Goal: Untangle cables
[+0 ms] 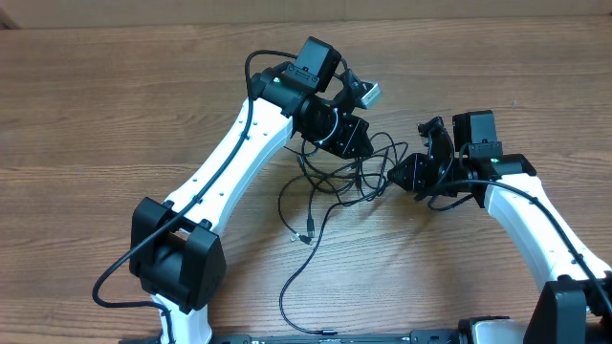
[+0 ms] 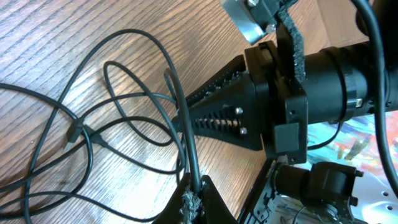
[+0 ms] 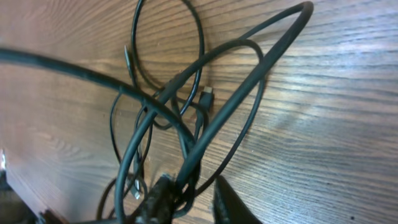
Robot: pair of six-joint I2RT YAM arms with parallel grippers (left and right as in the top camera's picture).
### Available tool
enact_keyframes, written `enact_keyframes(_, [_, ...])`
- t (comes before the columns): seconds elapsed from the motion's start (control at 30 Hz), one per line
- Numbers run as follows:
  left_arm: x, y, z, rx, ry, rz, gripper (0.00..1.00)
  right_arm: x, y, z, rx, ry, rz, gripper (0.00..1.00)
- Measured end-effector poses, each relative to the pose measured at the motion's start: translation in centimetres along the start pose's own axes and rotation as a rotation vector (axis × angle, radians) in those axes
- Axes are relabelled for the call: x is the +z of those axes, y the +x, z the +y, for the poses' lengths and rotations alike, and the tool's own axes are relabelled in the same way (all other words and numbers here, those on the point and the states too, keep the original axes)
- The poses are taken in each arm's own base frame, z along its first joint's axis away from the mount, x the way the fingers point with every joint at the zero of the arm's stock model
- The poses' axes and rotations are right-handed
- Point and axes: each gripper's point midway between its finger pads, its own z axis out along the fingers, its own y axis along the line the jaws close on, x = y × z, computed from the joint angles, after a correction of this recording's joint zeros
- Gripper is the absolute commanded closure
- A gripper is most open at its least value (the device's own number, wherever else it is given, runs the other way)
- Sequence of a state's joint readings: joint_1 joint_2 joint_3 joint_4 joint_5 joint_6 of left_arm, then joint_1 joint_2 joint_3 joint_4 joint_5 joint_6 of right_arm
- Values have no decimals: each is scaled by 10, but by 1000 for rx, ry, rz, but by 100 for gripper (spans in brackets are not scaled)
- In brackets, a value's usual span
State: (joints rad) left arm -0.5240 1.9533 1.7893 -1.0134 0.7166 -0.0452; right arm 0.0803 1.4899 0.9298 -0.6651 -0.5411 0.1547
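Observation:
The thin black cables (image 1: pixel 356 178) lie in a loose tangle on the wooden table between my two grippers. One strand trails toward the front and ends in a small plug (image 1: pixel 308 234). My left gripper (image 1: pixel 350 141) is at the tangle's upper left; in the left wrist view its jaws (image 2: pixel 194 194) are shut on one cable strand (image 2: pixel 185 134). My right gripper (image 1: pixel 409 174) is at the tangle's right side. In the right wrist view its fingers (image 3: pixel 196 202) stand apart, with cable loops (image 3: pixel 211 124) running between them and against the left finger.
The wooden table (image 1: pixel 115 105) extends all round. The white left arm (image 1: pixel 229 172) crosses from the front left, the white right arm (image 1: pixel 535 220) from the front right. A long cable end (image 1: pixel 287 306) runs toward the front edge.

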Motion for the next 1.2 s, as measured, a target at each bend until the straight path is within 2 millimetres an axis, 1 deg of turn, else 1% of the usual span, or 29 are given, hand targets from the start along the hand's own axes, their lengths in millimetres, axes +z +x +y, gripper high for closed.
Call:
enact_keyframes(0.2, [0,1,3,-4,-17,3,96,0,0,-3,0,16,-2,91])
enact_keyframes(0.27, [0,2,9,-14,-54,6,96,0,0,-3,3,18,-2,91])
enact_keyframes(0.3, [0,2,13,-19,-73,7,96,0,0,-3,4,18,0,90])
enact_keyframes(0.4, [-2,6,26,-64,-152,16,96,0,2,-3,4,16,5,82])
enact_keyframes(0.57, [-4,7,34,-87,-201,14,96,0,2,-3,7,15,7,82])
enact_keyframes(0.67, [-4,8,36,-93,-211,17,96,0,2,-3,7,15,8,82])
enact_keyframes(0.8, [-5,12,39,-109,-232,30,96,0,3,-2,10,11,12,85])
enact_keyframes(0.9, [-6,15,44,-117,-259,39,96,0,6,3,14,-18,24,87])
enact_keyframes(1.0, [-7,15,46,-119,-273,41,96,0,7,7,15,-44,32,91])
enact_keyframes(1.07, [-7,15,47,-120,-281,40,96,0,8,9,18,-54,37,96])
enact_keyframes(1.2, [-7,15,49,-121,-290,40,96,-1,12,10,25,-64,50,96])
